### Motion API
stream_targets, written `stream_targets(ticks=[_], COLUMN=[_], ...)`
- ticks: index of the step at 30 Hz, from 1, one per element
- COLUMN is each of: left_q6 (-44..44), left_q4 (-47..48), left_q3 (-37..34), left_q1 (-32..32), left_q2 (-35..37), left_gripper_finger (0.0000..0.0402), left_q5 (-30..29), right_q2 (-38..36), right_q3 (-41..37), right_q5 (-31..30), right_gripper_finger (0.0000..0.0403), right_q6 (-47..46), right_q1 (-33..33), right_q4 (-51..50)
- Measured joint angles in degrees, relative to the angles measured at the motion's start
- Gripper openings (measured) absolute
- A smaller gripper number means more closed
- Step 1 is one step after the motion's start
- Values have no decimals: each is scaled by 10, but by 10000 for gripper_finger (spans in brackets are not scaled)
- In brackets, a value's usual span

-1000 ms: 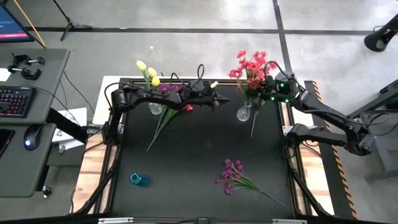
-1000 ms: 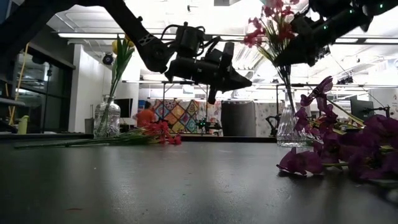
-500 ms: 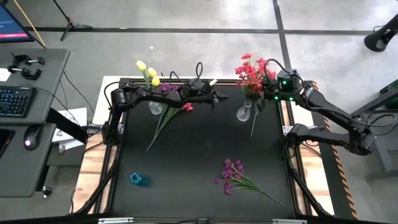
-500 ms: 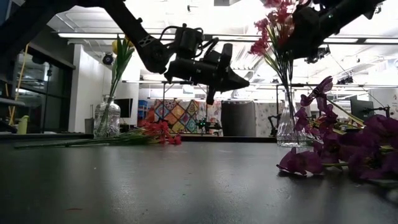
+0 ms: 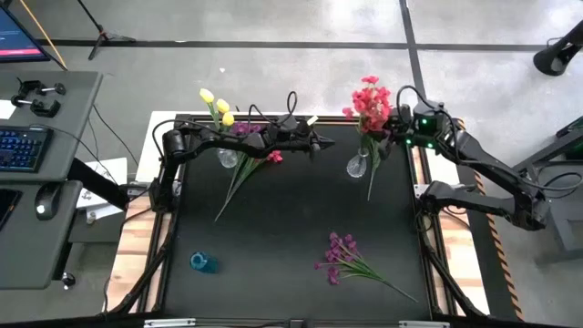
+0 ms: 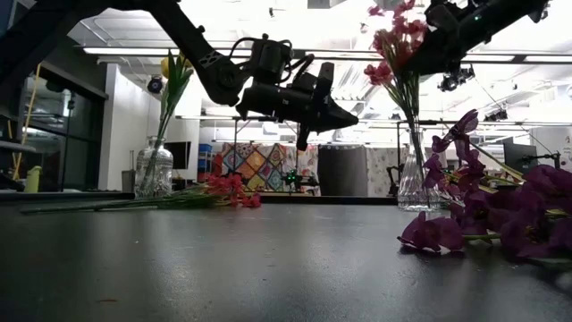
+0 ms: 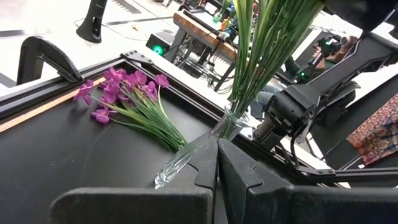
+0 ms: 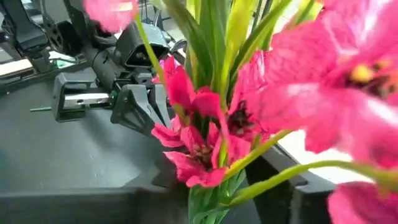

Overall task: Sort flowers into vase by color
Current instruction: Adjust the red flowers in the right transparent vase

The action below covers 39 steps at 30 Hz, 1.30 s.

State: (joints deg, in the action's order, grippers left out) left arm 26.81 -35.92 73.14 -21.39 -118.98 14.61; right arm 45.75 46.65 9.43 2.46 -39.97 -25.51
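Right pincer (image 5: 393, 137) sits at the back right of the black counter (image 5: 291, 228), up against the bunch of red-pink artificial flowers on green stems (image 5: 368, 102) standing in the clear glass bud vase (image 5: 357, 166); can't tell how far its fingers are apart or whether they grip the stems (blooms block the right wrist view). Left pincer (image 5: 316, 143) is fully closed on nothing, hovering mid-back. Loose purple bunch (image 5: 344, 255) lies front right, yellow blooms (image 5: 216, 105) stand in the round clear jar (image 5: 228, 157) back left.
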Motion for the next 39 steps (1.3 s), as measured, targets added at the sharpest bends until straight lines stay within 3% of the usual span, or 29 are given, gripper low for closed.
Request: stream_targets(ticks=[10,19,23,33,39], left_q6=[1,1,11,30,-9], left_q4=[0,-3,-11,-17,-17], left_q3=[0,0,0,0,0], left_q1=[0,-2,-7,-15,-19], left_q2=[0,0,0,1,32], left_gripper_finger=[0,0,0,0,0], left_q5=[0,0,2,2,4], right_q2=[42,24,15,14,14], right_q3=[1,12,39,94,159], right_q5=[41,41,41,33,23], right_gripper_finger=[60,55,95,277,319], right_q6=[4,5,3,-26,23], right_q1=[0,0,0,0,-1], right_q4=[-35,-39,-69,-169,-247])
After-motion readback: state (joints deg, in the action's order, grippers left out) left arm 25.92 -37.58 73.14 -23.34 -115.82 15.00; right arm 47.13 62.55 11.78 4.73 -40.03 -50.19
